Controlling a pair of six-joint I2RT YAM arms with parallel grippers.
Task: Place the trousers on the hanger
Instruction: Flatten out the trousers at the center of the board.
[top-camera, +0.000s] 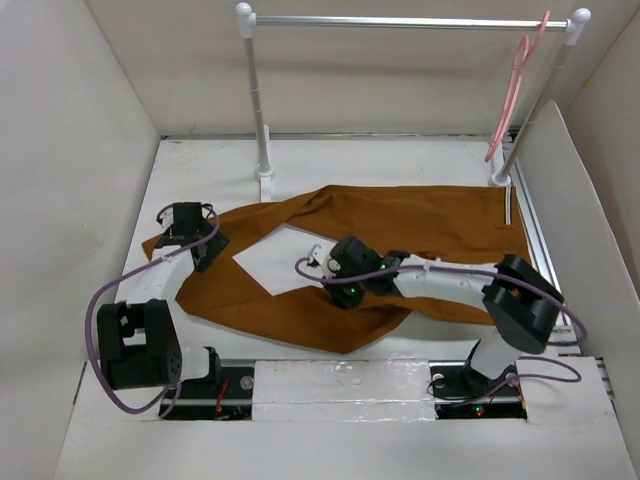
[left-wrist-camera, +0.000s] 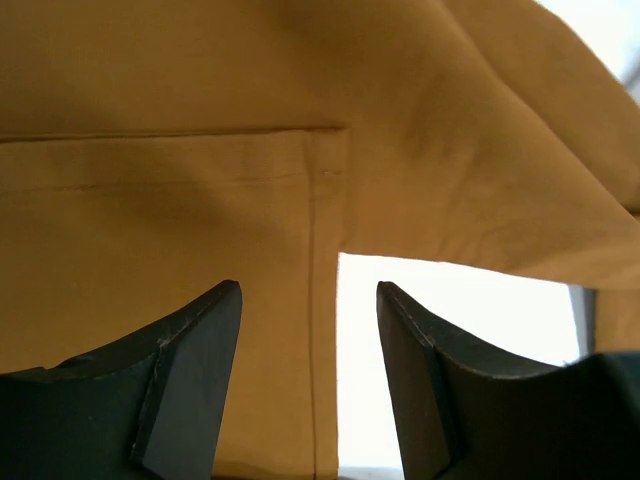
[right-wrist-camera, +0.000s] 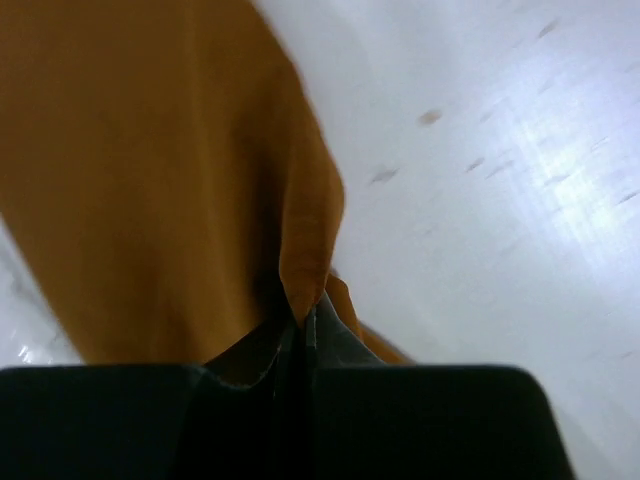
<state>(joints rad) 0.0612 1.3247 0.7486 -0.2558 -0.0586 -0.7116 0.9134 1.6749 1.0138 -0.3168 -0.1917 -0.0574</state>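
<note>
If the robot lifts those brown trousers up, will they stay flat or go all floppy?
Probably floppy: the trousers lie in soft folds, and the cloth bunches where the right gripper pinches it. Likely light too; the cloth looks thin. Unheld parts would probably sag and drag on the table.

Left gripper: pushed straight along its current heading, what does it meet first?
The trousers: the left gripper, jaws open, faces the cloth's stitched hem, with bare table just beside it. It looks close, though depth is unclear.

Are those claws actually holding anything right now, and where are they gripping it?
The right gripper is shut on the trousers, pinching a fold at the cloth's edge. The left gripper is open over the cloth, holding nothing.
</note>
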